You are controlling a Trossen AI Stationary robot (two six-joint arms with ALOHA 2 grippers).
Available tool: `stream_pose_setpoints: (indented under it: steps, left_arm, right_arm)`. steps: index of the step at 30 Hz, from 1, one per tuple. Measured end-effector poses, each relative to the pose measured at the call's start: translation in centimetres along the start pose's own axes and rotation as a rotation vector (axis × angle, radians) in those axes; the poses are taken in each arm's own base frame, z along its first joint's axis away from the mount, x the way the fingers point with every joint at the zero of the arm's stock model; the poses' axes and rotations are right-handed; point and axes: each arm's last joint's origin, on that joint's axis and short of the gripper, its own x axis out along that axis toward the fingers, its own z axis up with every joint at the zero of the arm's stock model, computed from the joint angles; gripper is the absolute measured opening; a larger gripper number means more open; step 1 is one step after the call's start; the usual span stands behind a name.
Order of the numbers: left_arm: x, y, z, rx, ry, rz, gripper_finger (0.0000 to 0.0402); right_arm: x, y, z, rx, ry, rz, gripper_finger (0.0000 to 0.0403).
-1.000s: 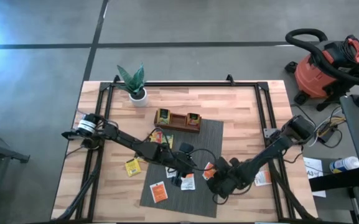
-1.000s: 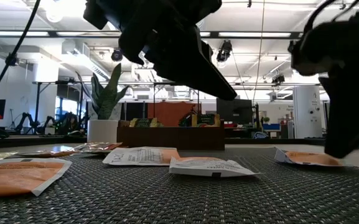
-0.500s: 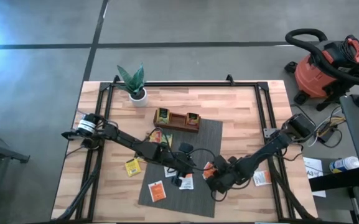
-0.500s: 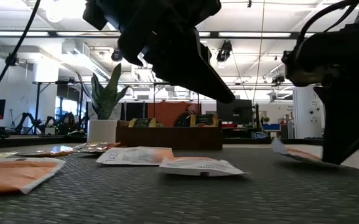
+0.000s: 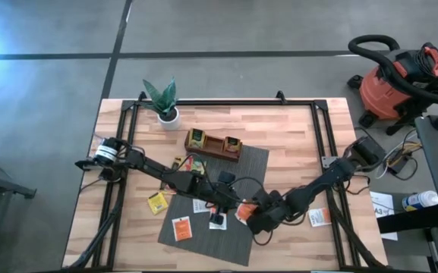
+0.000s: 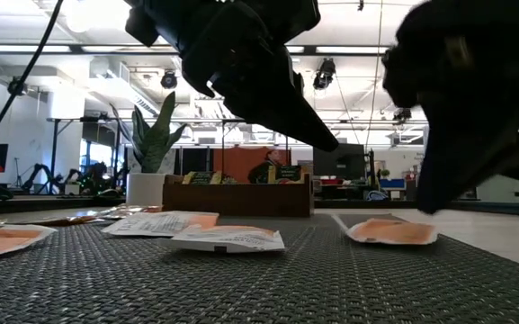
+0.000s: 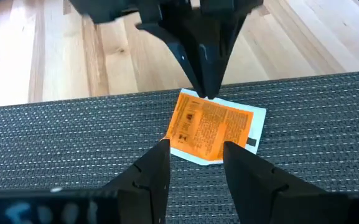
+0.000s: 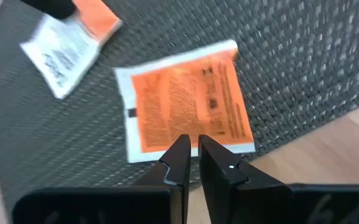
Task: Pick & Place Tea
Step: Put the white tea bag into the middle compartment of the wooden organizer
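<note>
My right gripper [image 8: 191, 149] sits at the grey mat's [image 5: 237, 246] right edge, fingers drawn nearly together with only a thin slit between them, their tips at the near edge of an orange-and-white tea sachet [image 8: 185, 102]. I cannot tell whether they pinch its border or just touch it. That sachet lies flat on the mat, just inside its right edge [image 5: 243, 211]. My left gripper [image 7: 196, 158] hovers over the mat's middle, fingers partly open and holding nothing, facing the same sachet [image 7: 213, 126]. Another orange sachet [image 5: 181, 228] rests toward the mat's left side, a yellow one [image 5: 157, 202] lies on the wood just left of the mat, and the wooden compartment tray [image 5: 214, 145] stands at the mat's far edge.
</note>
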Motion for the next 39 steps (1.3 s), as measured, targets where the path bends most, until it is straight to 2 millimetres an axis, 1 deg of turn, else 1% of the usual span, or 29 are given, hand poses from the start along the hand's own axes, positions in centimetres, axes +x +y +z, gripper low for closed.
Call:
stream_pose_setpoints:
  steps: [7, 12, 15, 20, 26, 31, 34, 39]
  left_arm:
    - [0.0, 0.1, 0.0, 0.001, 0.001, 0.002, 0.0142]
    - [0.0, 0.0, 0.0, 0.075, -0.006, -0.029, 0.0142]
    - [0.0, 0.0, 0.0, 0.088, -0.01, -0.041, 0.0142]
    - [0.2, 0.0, -0.1, 0.085, -0.01, -0.048, 0.0142]
    - [0.3, 0.0, -0.3, 0.087, 0.002, -0.05, 0.0142]
    - [0.9, -0.1, -0.8, 0.093, 0.025, -0.055, 0.0142]
    - [1.5, -0.2, -1.2, 0.125, 0.037, -0.057, 0.0142]
    - [1.9, -0.3, -1.6, 0.204, 0.046, -0.063, 0.0142]
  right_arm:
    - [-2.6, 0.5, 0.9, -0.036, -0.046, 0.063, 0.0031]
    - [-4.1, 1.6, 0.7, -0.134, -0.044, 0.125, 0.0031]
    - [-4.1, 1.9, 0.4, -0.129, -0.029, 0.137, 0.0031]
    - [-3.7, 1.9, 0.1, -0.074, -0.006, 0.122, 0.0031]
    - [-3.7, 2.1, 0.0, -0.056, 0.0, 0.13, 0.0031]
    - [-3.9, 2.3, -0.2, -0.02, 0.002, 0.147, 0.0031]
    - [-4.1, 2.5, -0.5, 0.007, 0.005, 0.165, 0.0031]
    - [-4.4, 2.9, -1.3, 0.0, 0.014, 0.202, 0.0031]
